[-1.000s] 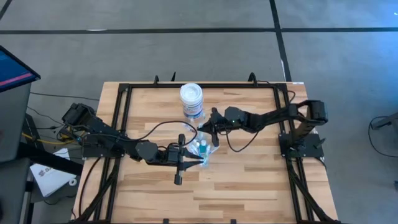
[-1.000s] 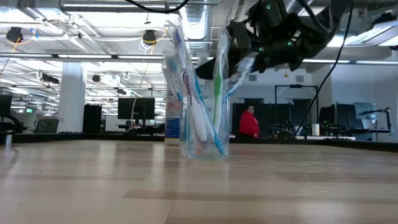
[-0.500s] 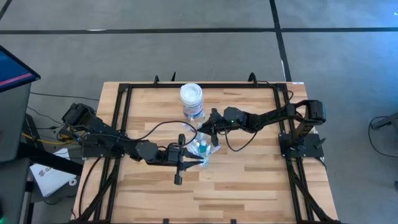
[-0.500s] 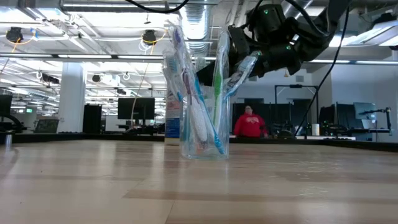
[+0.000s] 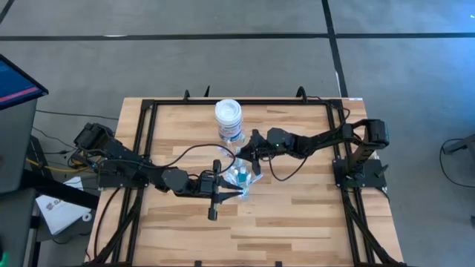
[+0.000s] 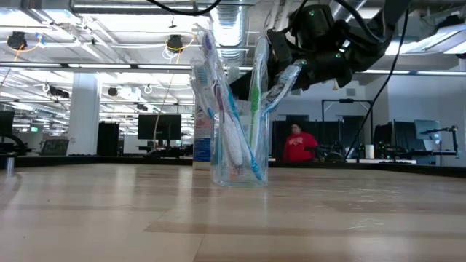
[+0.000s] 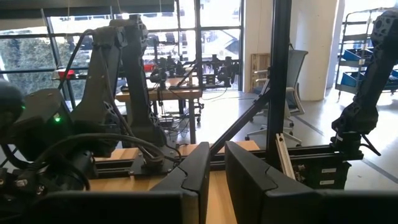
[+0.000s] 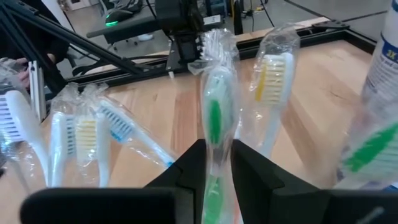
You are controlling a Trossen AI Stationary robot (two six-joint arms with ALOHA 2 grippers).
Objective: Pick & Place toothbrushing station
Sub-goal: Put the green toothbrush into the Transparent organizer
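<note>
Standing between right tool [image 8: 216,163] fingers: green toothbrush [image 8: 214,118]

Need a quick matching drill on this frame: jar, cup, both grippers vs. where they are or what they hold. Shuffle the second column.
1 white jar
2 clear cup
3 right gripper
4 left gripper

A holds wrapped toothbrushes
B at the green toothbrush above the cup
C far part of the table, blue label
D high beside the cup, nothing in it

Pairs: 1-C, 2-A, 3-B, 4-D
</note>
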